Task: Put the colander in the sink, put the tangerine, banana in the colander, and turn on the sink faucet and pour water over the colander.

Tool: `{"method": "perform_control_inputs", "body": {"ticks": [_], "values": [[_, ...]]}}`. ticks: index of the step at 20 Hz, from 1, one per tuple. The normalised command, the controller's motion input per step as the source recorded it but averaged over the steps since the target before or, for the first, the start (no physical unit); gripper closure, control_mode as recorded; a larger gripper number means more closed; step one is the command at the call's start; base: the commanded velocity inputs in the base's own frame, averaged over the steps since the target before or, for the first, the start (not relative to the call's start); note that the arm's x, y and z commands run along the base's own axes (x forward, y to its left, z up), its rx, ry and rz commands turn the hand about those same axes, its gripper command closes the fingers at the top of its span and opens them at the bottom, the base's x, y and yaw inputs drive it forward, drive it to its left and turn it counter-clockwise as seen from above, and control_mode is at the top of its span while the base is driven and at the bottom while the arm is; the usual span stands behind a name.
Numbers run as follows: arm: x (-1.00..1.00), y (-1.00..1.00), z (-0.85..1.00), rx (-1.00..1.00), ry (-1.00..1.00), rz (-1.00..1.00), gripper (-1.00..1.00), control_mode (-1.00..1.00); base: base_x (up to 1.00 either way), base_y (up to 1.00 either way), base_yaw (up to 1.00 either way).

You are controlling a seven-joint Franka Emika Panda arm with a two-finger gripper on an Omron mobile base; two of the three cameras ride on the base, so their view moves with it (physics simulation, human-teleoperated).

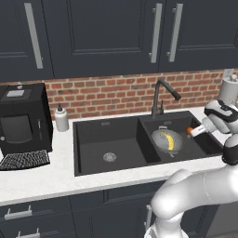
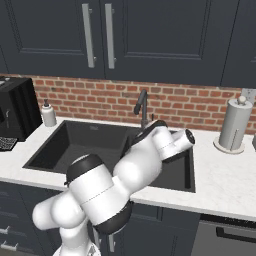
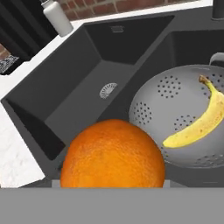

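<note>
Tangerine (image 1: pixel 189 131) shows in the left base view as a small orange spot at the tip of the end effector (image 1: pixel 191 131), just right of the colander (image 1: pixel 166 140) and a little above its rim. The colander sits in the smaller right basin of the sink (image 1: pixel 93 139), almost under the spout of the sink faucet (image 1: pixel 162 95), which looks like a sensible spot for catching water later. The banana (image 1: pixel 169 141) lies curved inside the colander, so that fruit seems done. No stream runs from the faucet. A white soap dispenser (image 1: pixel 62 118) stands on the bench (image 1: pixel 42 179) left of the sink, with a black coffee machine (image 1: pixel 21 122) further left.

From the right base view, the arm bends over the sink's right basin and covers the colander. The faucet (image 2: pixel 141 107) rises behind it, and a paper towel holder (image 2: pixel 234 124) stands on the bench (image 2: pixel 225 185) to the right of the sink (image 2: pixel 75 142).

Through the hand view, the tangerine (image 3: pixel 113 154) sits large and close at the bottom. The finger tips are hidden behind it, so the end effector reads as closed on the fruit at a medium spread. Beyond it lies the colander (image 3: pixel 166 109) with the banana (image 3: pixel 199 122) resting along its inner wall. The tangerine is not yet over the bowl's middle; I judge it is carried high to clear the rim.
</note>
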Motion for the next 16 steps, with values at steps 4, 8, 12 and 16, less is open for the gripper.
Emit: {"method": "perform_control_inputs", "body": {"ticks": [4,8,12,16], "values": [[0.49,0.50,-0.09,0.00,0.00,0.00,1.00,-1.00,0.00,0.00,0.00],[0.40,0.38,-0.18,0.00,0.02,0.00,1.00,-1.00,0.00,0.00,0.00],[0.33,0.10,-0.21,0.00,0.03,0.00,1.00,-1.00,0.00,0.00,0.00],[0.17,0.00,-0.20,0.00,0.05,0.00,1.00,-1.00,0.00,0.00,0.00]]}}
